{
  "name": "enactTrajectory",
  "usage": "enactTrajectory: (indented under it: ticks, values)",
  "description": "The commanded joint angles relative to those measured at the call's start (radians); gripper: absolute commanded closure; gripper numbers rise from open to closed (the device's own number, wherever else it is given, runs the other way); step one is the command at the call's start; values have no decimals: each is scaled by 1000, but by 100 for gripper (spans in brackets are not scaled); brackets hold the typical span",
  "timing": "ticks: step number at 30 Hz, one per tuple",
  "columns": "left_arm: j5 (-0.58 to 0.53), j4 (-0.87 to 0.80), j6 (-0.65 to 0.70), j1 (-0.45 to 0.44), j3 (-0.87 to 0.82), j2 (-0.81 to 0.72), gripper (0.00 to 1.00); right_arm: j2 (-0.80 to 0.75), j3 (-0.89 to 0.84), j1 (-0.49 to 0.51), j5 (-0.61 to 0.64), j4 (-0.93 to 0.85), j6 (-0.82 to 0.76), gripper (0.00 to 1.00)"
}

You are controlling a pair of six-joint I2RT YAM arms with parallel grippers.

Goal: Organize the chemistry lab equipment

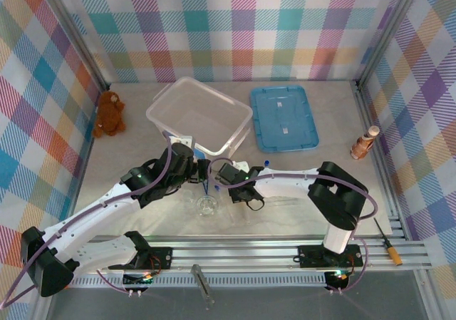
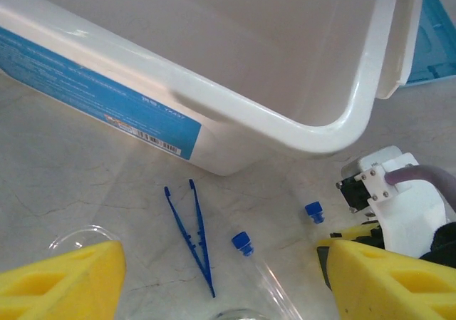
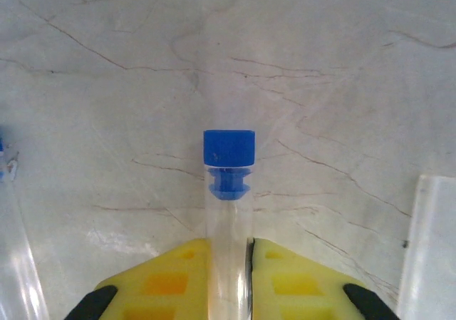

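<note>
as right jaws clamp test tube (image 3: 229,206) below blue cap (image 3: 229,147) for steady lift, tube lies toward desk's near edge, centre; left jaws wide, empty, above tweezers (image 2: 202,252), likely next pick.

— Where is free room to be found on the table (image 1: 107,156)?

— Bare surface is seen along the left edge, between the teddy bear (image 1: 109,113) and the left arm (image 1: 92,220). More is seen on the right side, between the blue lid (image 1: 283,117) and the brown bottle-shaped object (image 1: 365,143) near the right edge.

— What is blocked?

— The far middle is taken up by the clear storage bin (image 1: 199,113), with the lid laid just beside it. The strip in front of the bin is crowded. Dark-blue tweezers (image 2: 199,252), blue-capped test tubes (image 2: 243,243) and a round glass dish (image 1: 206,206) are spread close together there. The right gripper (image 3: 229,245), clamped on a test tube (image 3: 229,192), is set among them.
</note>
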Motion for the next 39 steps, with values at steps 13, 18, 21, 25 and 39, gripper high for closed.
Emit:
enactTrajectory:
  ticks: [13, 18, 21, 25, 39]
  values:
    - [107, 111, 5, 7, -14, -35, 25, -361, 3, 50, 102, -155, -9, 84]
    - [188, 174, 3, 7, -12, -20, 25, -469, 27, 50, 134, -174, -25, 83]
    - [257, 217, 0, 6, -9, 3, 25, -509, 43, 26, 137, -144, -47, 82]
    - [365, 232, 7, 6, 50, 77, 23, -528, 83, -78, 60, -93, -59, 81]
    - [618, 493, -123, 8, 51, 188, 23, -576, 79, -323, -155, 89, 25, 81]
